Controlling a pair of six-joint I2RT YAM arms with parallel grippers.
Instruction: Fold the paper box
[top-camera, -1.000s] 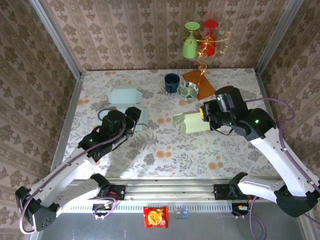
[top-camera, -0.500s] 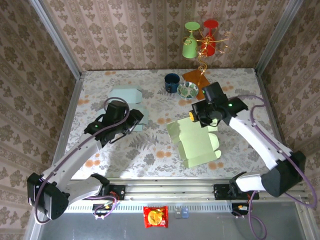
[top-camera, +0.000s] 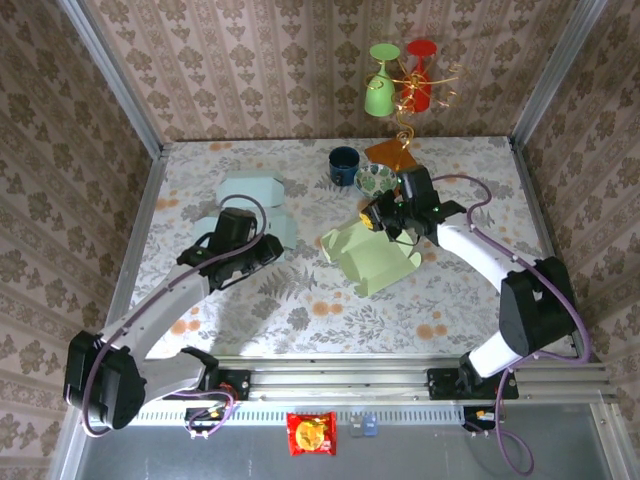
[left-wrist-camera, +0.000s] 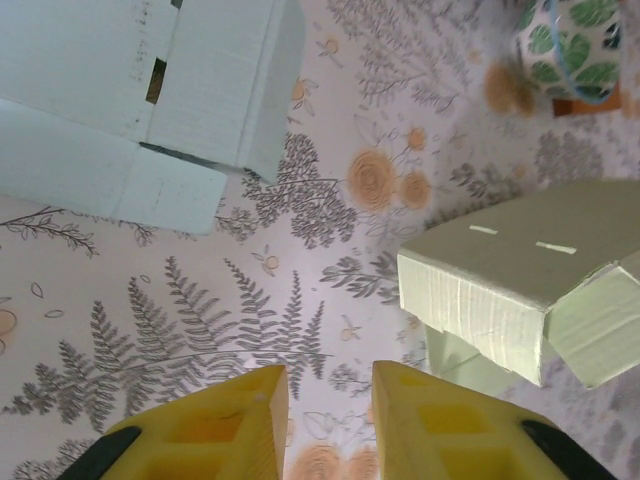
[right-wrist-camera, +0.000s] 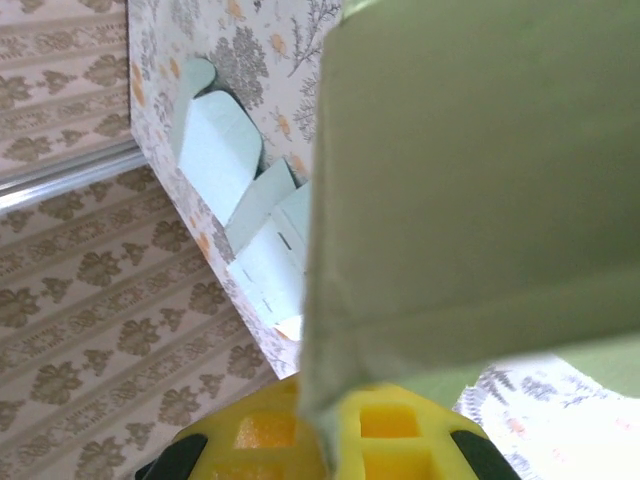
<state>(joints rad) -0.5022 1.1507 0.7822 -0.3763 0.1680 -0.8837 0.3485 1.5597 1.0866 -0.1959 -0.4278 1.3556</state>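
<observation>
Gripping the green paper box (top-camera: 366, 262) by its far upper edge, the right gripper (top-camera: 384, 222) is pinching one cardboard panel between tightly closed fingers (the sheet is showing edge-on between the yellow pads in the wrist view). This hold is probably keeping the half-erected body tilted so its flaps are reachable. The box is sitting centre-right on the table (top-camera: 300, 300), just in front of the patterned bowl (top-camera: 376, 180); whether its near edge is touching the surface is unclear. The left gripper (left-wrist-camera: 330, 400) is hovering between the box and the pale blue carton (left-wrist-camera: 150, 100), its jaws narrowly apart and holding nothing. It is likely placed there to press a side flap.
</observation>
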